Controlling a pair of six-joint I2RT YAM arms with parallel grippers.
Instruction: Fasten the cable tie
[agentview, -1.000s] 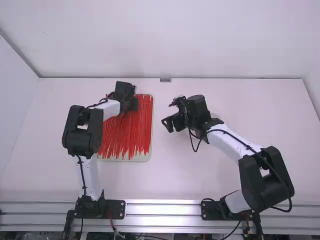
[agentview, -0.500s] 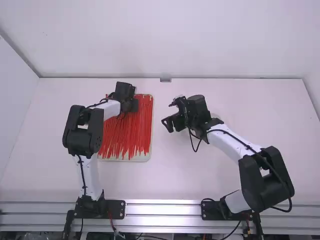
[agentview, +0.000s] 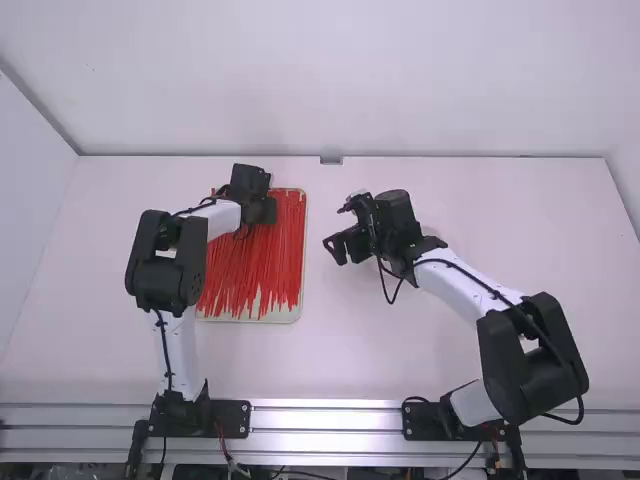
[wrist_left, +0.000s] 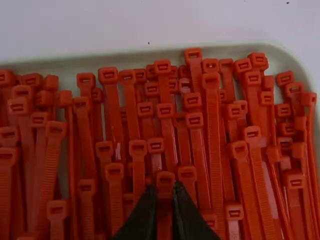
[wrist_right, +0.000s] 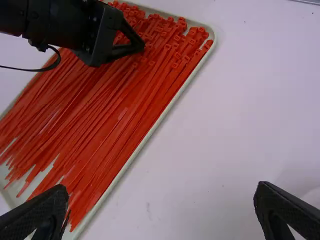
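The left fingers (wrist_left: 177, 205) are clenched almost fully, and one orange cable tie (wrist_left: 165, 178) is grasped between them. Its square head is seen just past the fingertips, and its strap runs back through the narrow gap. Other ties are touched on both sides of the fingertips.

The right fingers (agentview: 338, 245) are released and spread wide. Nothing is held or touched by them. White surface (wrist_right: 250, 100) lies beneath them, and the tray's long edge is near one finger (wrist_right: 35, 215).

A pale tray (wrist_left: 65, 67) with rounded corners is filled with a dense pile of orange cable ties (wrist_left: 215, 125), laid roughly parallel and overlapping. The heads are bunched at the end where the left fingers are set, and the thin tails point towards the opposite end.

In the left wrist view, the individual heads and their slots are made out, with the tray rim and surface beyond the fingertips. In the right wrist view, the left fingers (wrist_right: 135, 45) are seen from the side, pressed down into the pile (wrist_right: 100, 110) near its head end. In the high view, both arms and the whole tray (agentview: 250, 318) are taken in; the right fingers are well apart from the left, beyond the tray's far long edge.
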